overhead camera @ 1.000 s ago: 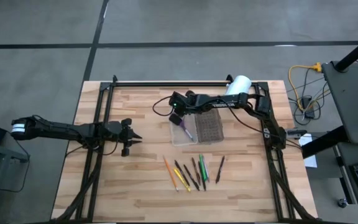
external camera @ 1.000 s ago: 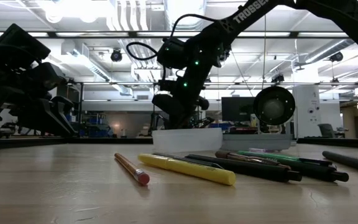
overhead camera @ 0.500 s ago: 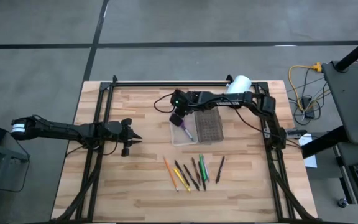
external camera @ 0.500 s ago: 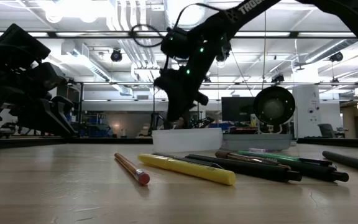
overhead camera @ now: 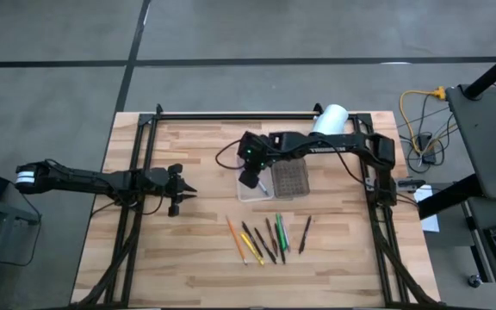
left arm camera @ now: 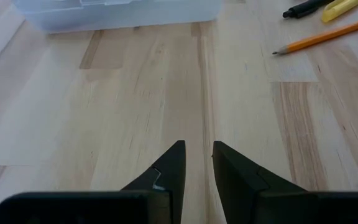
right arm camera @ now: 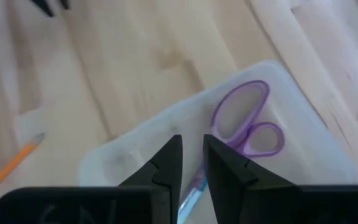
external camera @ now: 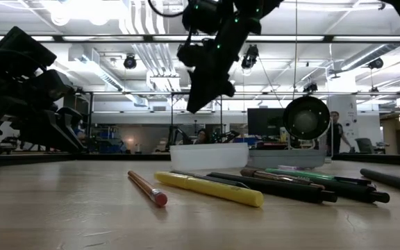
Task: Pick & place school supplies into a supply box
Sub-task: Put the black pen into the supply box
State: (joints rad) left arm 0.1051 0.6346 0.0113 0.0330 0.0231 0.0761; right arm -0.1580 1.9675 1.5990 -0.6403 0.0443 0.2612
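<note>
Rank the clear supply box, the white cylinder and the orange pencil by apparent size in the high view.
1. Clear plastic supply box, largest.
2. Orange wooden pencil: longest after the box, but very thin.
3. White cylinder: shorter yet bulkier, so these two are close.

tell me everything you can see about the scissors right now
The scissors are small, with two pale purple loop handles that look like plastic and closed blades with a bluish tint. They lie flat on the floor of the whitish translucent tray of the supply box, handles toward one corner. Nothing grips them: the right pincer hangs above the tray, apart from them, its fingers narrowly parted and empty.
</note>
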